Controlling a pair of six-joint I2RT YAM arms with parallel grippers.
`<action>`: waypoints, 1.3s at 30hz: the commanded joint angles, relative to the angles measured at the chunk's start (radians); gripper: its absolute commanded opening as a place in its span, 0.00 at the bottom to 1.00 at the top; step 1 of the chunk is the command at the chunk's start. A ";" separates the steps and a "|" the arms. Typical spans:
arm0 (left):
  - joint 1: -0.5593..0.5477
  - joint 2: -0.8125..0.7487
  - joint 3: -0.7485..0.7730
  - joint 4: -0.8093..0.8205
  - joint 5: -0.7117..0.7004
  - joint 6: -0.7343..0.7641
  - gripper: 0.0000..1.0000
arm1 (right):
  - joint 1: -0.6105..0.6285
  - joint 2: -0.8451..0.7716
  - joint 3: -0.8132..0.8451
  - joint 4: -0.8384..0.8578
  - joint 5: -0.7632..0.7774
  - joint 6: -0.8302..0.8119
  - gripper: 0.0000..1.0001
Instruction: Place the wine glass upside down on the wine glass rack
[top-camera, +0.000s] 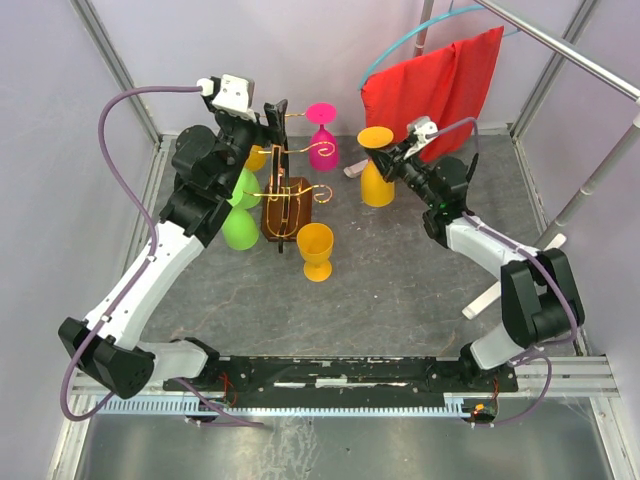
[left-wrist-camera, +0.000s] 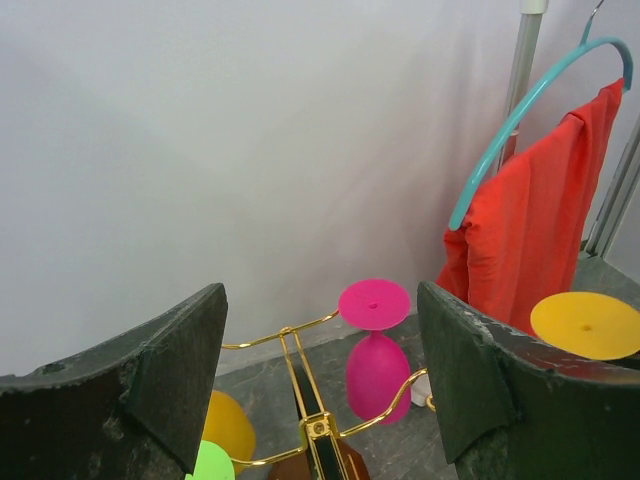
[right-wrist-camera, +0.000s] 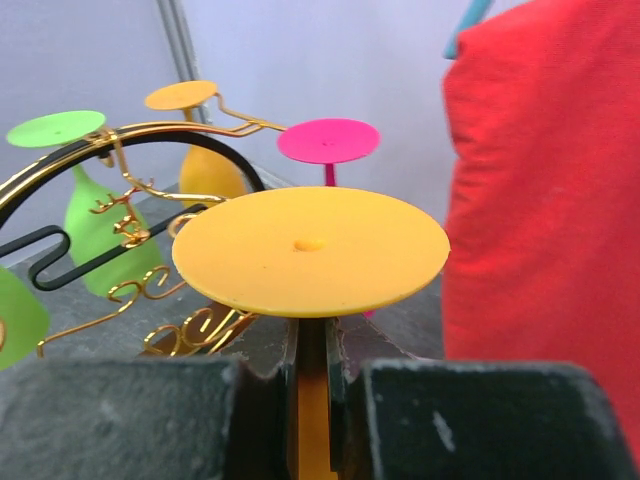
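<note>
The wine glass rack (top-camera: 286, 196), gold wire scrolls on a brown wooden base, stands left of centre. A pink glass (top-camera: 322, 142) and green glasses (top-camera: 240, 216) hang on it upside down. My right gripper (top-camera: 393, 160) is shut on the stem of an orange-yellow wine glass (top-camera: 377, 172), held upside down to the right of the rack. In the right wrist view its foot (right-wrist-camera: 310, 250) sits just above my fingers (right-wrist-camera: 262, 350). My left gripper (top-camera: 274, 124) is open and empty over the rack's top; the left wrist view shows the rack's wire (left-wrist-camera: 300, 385) between its jaws.
Another orange-yellow glass (top-camera: 315, 250) stands upright on the table just in front of the rack. A red cloth (top-camera: 440, 85) hangs on a teal hanger at the back right, close behind my right gripper. Metal rails (top-camera: 590, 190) run along the right side.
</note>
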 joint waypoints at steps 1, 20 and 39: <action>0.011 -0.038 -0.003 0.013 -0.019 -0.016 0.83 | 0.042 0.050 0.008 0.205 -0.076 0.013 0.01; 0.026 -0.048 0.019 -0.054 -0.047 0.024 0.84 | 0.155 0.215 0.049 0.346 -0.058 0.006 0.01; 0.031 -0.043 0.019 -0.068 -0.042 0.026 0.84 | 0.200 0.325 0.131 0.387 -0.021 -0.011 0.01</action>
